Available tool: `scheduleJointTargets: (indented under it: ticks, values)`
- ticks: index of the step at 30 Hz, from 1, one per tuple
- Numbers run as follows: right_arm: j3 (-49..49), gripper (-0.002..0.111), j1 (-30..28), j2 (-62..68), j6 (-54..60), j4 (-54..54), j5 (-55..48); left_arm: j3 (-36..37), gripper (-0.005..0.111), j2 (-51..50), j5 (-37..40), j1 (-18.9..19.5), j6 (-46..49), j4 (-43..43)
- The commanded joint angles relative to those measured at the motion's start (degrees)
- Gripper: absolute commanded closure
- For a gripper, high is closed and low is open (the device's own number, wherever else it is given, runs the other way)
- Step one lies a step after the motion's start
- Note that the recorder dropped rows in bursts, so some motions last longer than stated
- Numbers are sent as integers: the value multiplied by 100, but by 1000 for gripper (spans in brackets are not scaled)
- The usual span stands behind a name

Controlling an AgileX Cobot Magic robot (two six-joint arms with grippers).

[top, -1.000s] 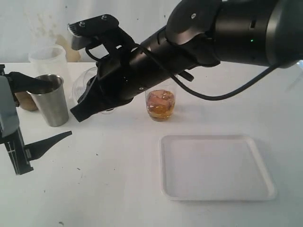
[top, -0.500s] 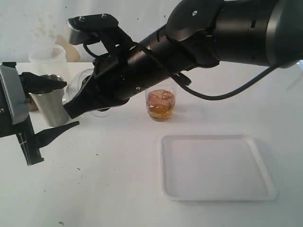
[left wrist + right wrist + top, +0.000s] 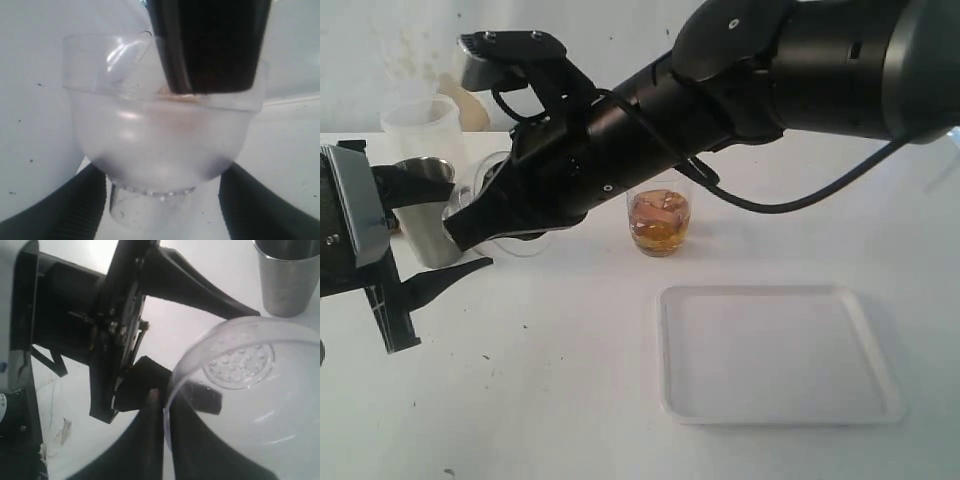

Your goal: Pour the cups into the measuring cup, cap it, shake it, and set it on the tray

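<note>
Dome lid (image 3: 160, 135) between left jaws, rim pinched by right jaws.

Bright, even, diffuse light, white table (image 3: 540, 400) nearly washed out, faint shadow along the tray (image 3: 666, 350), glare spots on the clear lid (image 3: 160, 135), left wrist view blurred close up

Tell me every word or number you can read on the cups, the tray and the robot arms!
None: no word, number or label can be read in any view.
The measuring cup, steel tumbler, dome lid, tray: plain, no print showing.
White housing in the right wrist view: small marks at the picture's edge, cut off, unreadable.
</note>
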State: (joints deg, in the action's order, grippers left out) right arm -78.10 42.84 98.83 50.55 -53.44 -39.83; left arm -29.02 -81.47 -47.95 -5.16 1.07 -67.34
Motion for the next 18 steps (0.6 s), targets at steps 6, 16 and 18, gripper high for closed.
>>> scheduleJointTargets:
  ticks: [6, 16, 18]
  values:
    - [-6, 108, 7, -95, 84, -98, -87, -31, 106, 11, -48, -33, -377, 147]
    - [-6, 98, -3, -585, -2, 560, -111, -323, 107, 636, 1384, -33, -107, 213]
    - [-6, 80, -3, -784, -175, 832, -137, -465, 107, 803, 1584, -33, -107, 213]
